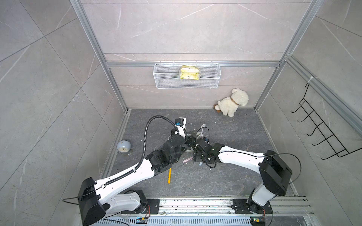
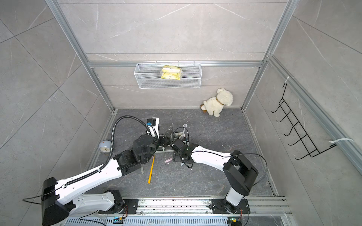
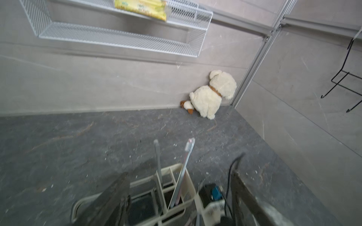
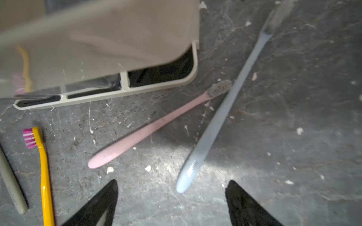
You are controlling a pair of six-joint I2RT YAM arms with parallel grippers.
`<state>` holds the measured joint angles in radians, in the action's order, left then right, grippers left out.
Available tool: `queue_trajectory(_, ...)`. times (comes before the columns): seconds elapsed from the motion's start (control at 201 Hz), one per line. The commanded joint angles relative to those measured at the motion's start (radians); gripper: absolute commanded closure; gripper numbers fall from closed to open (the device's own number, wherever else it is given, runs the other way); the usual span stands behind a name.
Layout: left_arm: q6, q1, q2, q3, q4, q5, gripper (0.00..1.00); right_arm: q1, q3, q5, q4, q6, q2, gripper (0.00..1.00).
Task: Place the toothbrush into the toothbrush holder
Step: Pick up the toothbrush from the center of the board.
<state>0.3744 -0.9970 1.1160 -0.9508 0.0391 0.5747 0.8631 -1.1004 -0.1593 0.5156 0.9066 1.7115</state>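
Observation:
The white toothbrush holder (image 3: 188, 182) stands mid-floor, mostly hidden under both wrists in a top view (image 2: 178, 134). A grey toothbrush (image 3: 157, 156) and a pink-headed toothbrush (image 3: 186, 166) stand upright in its slotted end. My left gripper (image 3: 180, 173) hangs open over the holder, its fingers either side of it and holding nothing. On the floor beside the holder lie a pink toothbrush (image 4: 148, 129), a pale blue one (image 4: 221, 115) and a yellow one (image 4: 44, 172). My right gripper (image 4: 173, 184) is open just above the floor, close to the blue handle's end.
A grey-green stick (image 4: 11, 185) lies next to the yellow toothbrush (image 1: 169, 175). A white mesh basket (image 1: 187, 78) with a yellow pack hangs on the back wall. A plush dog (image 1: 233, 102) sits back right, a small clock (image 1: 123, 147) left, a black hook rack (image 1: 321, 129) on the right wall.

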Motion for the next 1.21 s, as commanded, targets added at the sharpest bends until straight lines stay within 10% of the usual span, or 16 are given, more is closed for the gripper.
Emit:
queue_trajectory(0.0, 0.098, 0.004, -0.099, 0.061, -0.220, -0.009, 0.19, -0.009, -0.023, 0.006, 0.078, -0.014, 0.058, 0.18)
queue_trajectory(0.319, 0.137, 0.006, -0.242, 0.148, -0.279, -0.002, 0.20, -0.014, 0.088, -0.061, 0.102, -0.003, 0.084, 0.54)
queue_trajectory(0.668, 0.159, 0.005, -0.141, 0.129, -0.221, -0.068, 0.20, -0.016, 0.277, -0.092, 0.081, -0.002, -0.087, 0.58)
queue_trajectory(0.872, 0.169, 0.005, -0.084, 0.102, -0.206, -0.098, 0.21, -0.024, 0.407, -0.073, 0.038, -0.029, -0.236, 0.80)
queue_trajectory(1.066, 0.169, 0.005, -0.026, 0.073, -0.190, -0.098, 0.21, -0.024, 0.470, -0.013, -0.002, -0.097, -0.352, 0.73)
queue_trajectory(1.201, 0.175, 0.005, 0.030, 0.046, -0.180, -0.134, 0.21, -0.024, 0.417, -0.002, 0.068, -0.185, -0.429, 0.30)
